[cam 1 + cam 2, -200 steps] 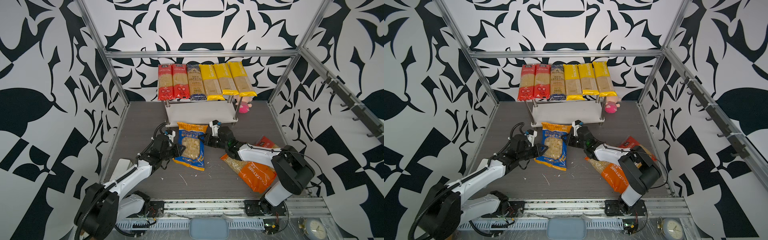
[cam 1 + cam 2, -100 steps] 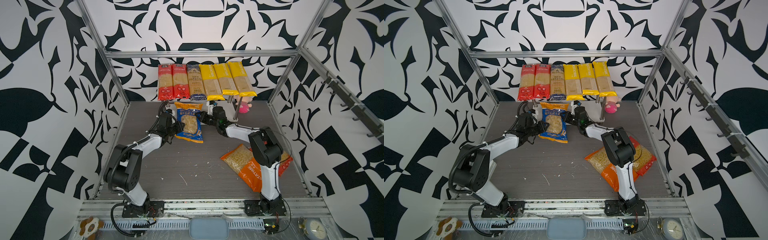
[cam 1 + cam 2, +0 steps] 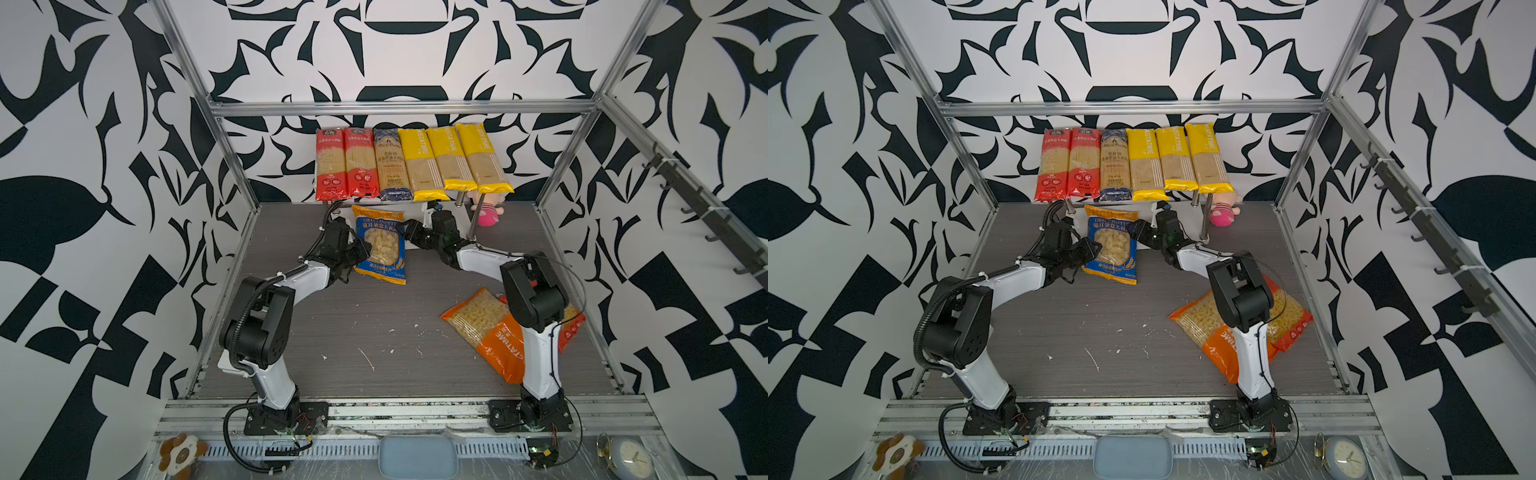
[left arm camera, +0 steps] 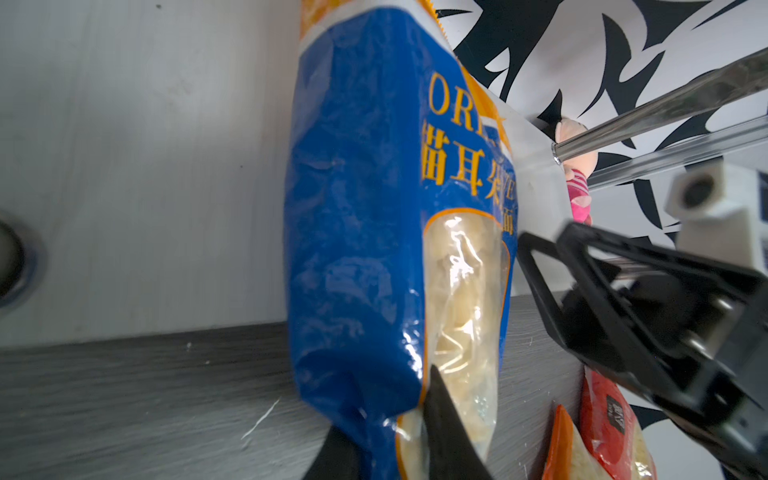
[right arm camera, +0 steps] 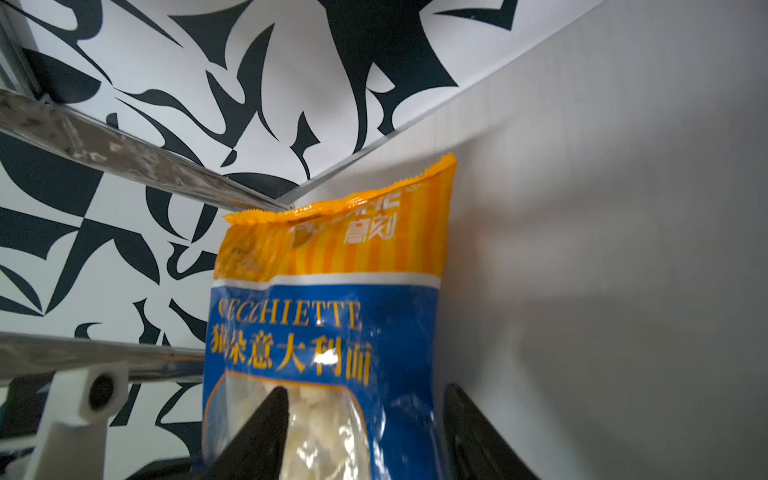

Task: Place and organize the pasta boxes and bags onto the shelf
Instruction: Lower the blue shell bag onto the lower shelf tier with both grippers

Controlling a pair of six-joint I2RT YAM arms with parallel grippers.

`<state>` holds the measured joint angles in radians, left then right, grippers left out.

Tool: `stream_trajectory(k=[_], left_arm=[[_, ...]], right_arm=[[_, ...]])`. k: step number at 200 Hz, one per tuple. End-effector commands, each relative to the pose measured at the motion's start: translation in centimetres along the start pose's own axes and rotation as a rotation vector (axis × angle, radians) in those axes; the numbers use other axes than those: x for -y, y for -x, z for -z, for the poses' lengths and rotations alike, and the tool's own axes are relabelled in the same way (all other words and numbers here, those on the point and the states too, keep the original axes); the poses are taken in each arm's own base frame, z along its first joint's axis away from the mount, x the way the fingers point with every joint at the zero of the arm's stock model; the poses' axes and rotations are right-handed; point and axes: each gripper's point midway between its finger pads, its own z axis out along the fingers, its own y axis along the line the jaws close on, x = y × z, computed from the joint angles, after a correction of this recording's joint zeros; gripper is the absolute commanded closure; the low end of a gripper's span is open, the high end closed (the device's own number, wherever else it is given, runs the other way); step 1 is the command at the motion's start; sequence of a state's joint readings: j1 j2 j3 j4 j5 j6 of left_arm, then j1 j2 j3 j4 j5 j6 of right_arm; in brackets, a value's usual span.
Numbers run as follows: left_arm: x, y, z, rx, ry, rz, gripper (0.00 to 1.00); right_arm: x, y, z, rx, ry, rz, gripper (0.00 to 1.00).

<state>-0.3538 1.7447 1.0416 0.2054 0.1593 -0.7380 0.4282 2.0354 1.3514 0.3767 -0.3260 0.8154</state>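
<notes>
The blue pasta bag (image 3: 380, 245) (image 3: 1112, 245) slants with its orange top end under the shelf's (image 3: 478, 212) upper tier, against a white board (image 5: 582, 249). My left gripper (image 3: 361, 253) (image 4: 386, 407) is shut on the bag's left edge. On the other side, my right gripper (image 3: 409, 230) (image 5: 365, 390) is open, its jaws standing wide on either side of the bag's right edge. Several spaghetti packs (image 3: 411, 164) cover the top tier side by side. On the floor at the right, behind the right arm, lie an orange bag (image 3: 486, 332) and a red bag (image 3: 571, 326).
A pink plush doll (image 3: 488, 212) leans by the shelf's right posts. Pasta crumbs (image 3: 368, 357) dot the grey floor. Aluminium frame bars run round the floor. In front of the arm bases sit a clock (image 3: 627, 457), a small toy (image 3: 180, 453) and a grey-blue tray (image 3: 417, 455).
Both arms carried the blue bag from mid-floor back to the shelf. The right gripper, shut on the bag's right edge before, now has its jaws apart.
</notes>
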Motion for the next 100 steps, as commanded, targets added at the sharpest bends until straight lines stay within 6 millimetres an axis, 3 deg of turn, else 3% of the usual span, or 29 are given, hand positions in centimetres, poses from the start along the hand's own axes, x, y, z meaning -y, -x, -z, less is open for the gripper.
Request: stream_trajectory(k=[1,42,63,100], left_arm=[[0.9,3.3,0.2,0.095,-0.037,0.082,1.0],[2.5,4.1,0.3,0.106,-0.113,0.156,1.0],[3.1,4.6,0.5,0.108,-0.139,0.174,1.0],[3.1,5.0,0.3,0.111,-0.142,0.184,0.99]], right_arm=[[-1.9,0.5,2.9,0.0,0.038,-0.001,0.33],[0.2,-5.2,5.1,-0.119,0.042,-0.075,0.3],[0.4,-7.7,6.1,-0.178,0.073,-0.087,0.17],[0.6,-10.6,5.1,-0.28,0.143,-0.111,0.12]])
